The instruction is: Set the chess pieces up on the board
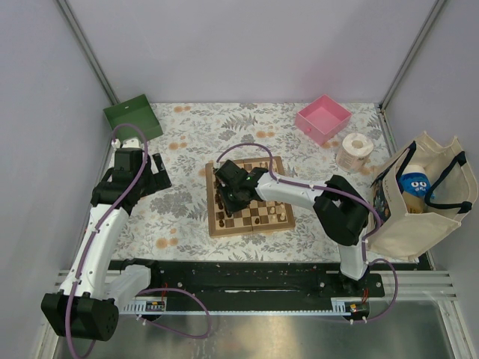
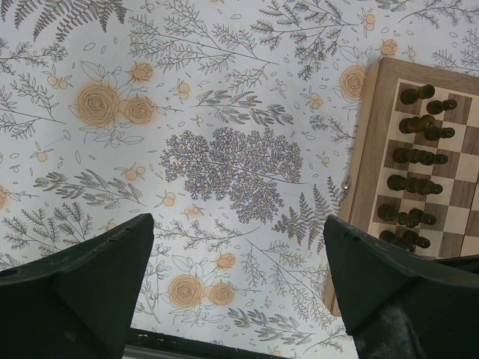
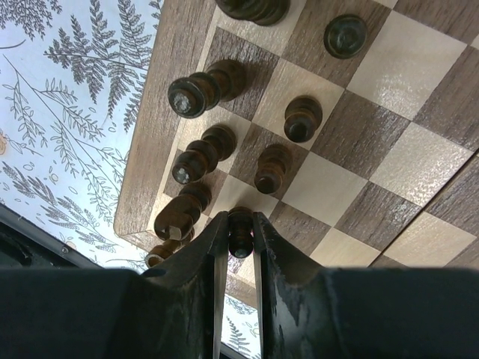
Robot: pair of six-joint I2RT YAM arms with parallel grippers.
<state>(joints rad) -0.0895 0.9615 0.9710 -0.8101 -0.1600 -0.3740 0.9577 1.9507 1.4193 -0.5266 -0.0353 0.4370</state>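
Right fingers (image 3: 206,258) are closed on a dark pawn (image 3: 240,223), one on each side of its head, low over the board (image 3: 389,90) near its edge. Can't tell if the pawn's base touches the square. Other dark pieces (image 3: 198,90) stand in two rows just beyond it, some leaning. Left fingers (image 2: 82,284) are spread wide, holding nothing, above the floral desk (image 2: 224,164) left of the board, well apart from it. From the left wrist, dark pieces fill the two columns along the board's nearest side. Top view: the board sits mid-desk and the right arm reaches over its left part. Green box (image 1: 133,118) is at back left, pink box (image 1: 323,118) at back right, and tote bag (image 1: 419,198) at far right.
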